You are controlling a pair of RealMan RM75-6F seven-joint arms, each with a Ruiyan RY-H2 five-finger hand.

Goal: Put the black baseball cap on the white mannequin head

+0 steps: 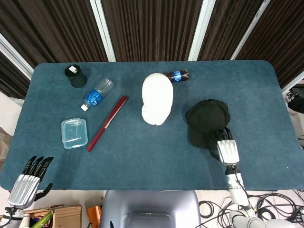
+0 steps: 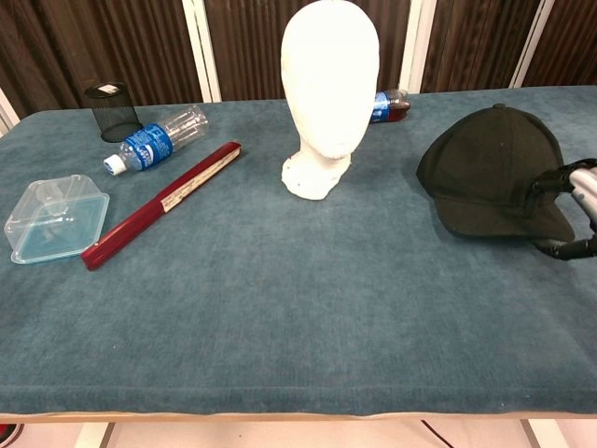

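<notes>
The black baseball cap (image 1: 206, 118) (image 2: 490, 163) lies on the blue table, right of the white mannequin head (image 1: 157, 97) (image 2: 331, 75), which stands upright at the table's middle. My right hand (image 1: 226, 149) (image 2: 571, 205) is at the cap's near brim. In the chest view its fingers lie over the brim and its thumb curls under it, so it grips the brim. The cap sits slightly tilted. My left hand (image 1: 26, 183) hangs off the near left table edge, holding nothing, fingers extended.
A black mesh cup (image 1: 75, 76), a water bottle (image 1: 97, 93), a red folded fan (image 1: 107, 122) and a clear plastic box (image 1: 74, 133) lie on the left half. A small cola bottle (image 1: 178, 75) lies just behind the mannequin head.
</notes>
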